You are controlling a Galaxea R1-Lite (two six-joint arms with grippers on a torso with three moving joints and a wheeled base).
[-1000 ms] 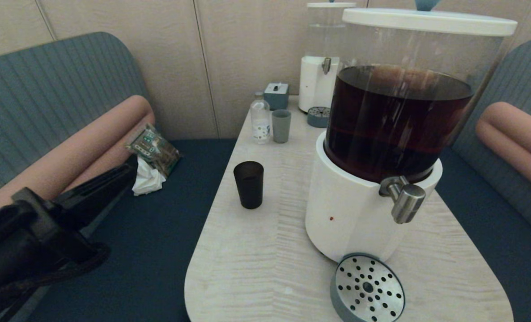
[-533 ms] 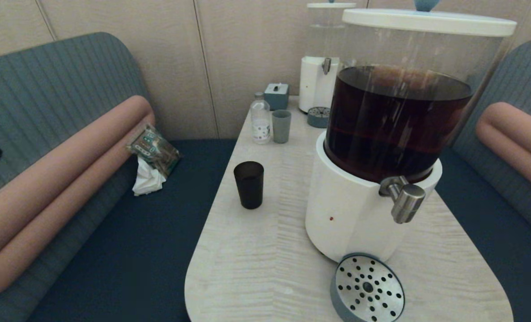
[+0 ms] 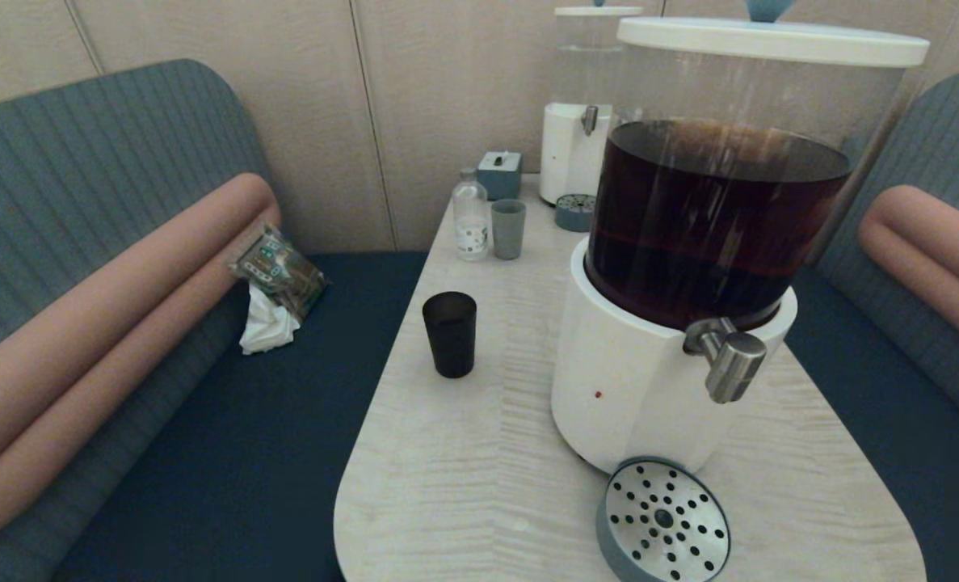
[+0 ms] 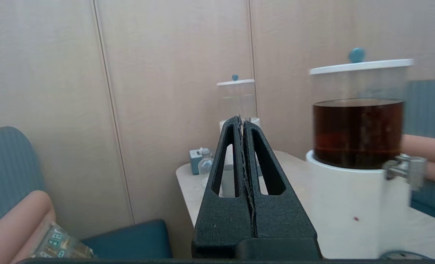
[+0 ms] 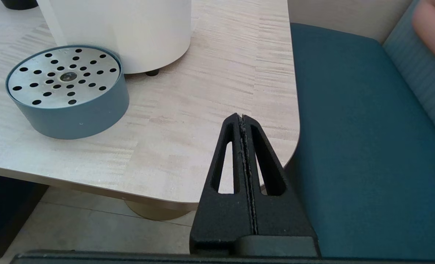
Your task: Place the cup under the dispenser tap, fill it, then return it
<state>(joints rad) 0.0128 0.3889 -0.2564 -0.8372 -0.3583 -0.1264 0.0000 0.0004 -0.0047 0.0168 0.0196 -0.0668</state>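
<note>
The black cup (image 3: 449, 334) stands upright on the table, left of the big dispenser and well apart from it. The steel dispenser tap (image 3: 729, 364) sticks out of the white base (image 3: 633, 396), above and behind the round drip tray (image 3: 663, 521). Neither arm shows in the head view. In the left wrist view my left gripper (image 4: 241, 119) is shut and empty, held up off the table's left side and pointing at the far wall, with the tap (image 4: 408, 171) off to one side. My right gripper (image 5: 242, 117) is shut and empty over the table's near right corner.
At the table's far end stand a smaller clear dispenser (image 3: 580, 145), a grey-green cup (image 3: 508, 228), a small bottle (image 3: 470, 214) and a grey box (image 3: 499, 172). A packet and a tissue (image 3: 273, 283) lie on the left bench. Blue benches flank the table.
My left arm, at the lower left of the head view a second ago, has drawn back out of that view. The cup and dispenser have not moved.
</note>
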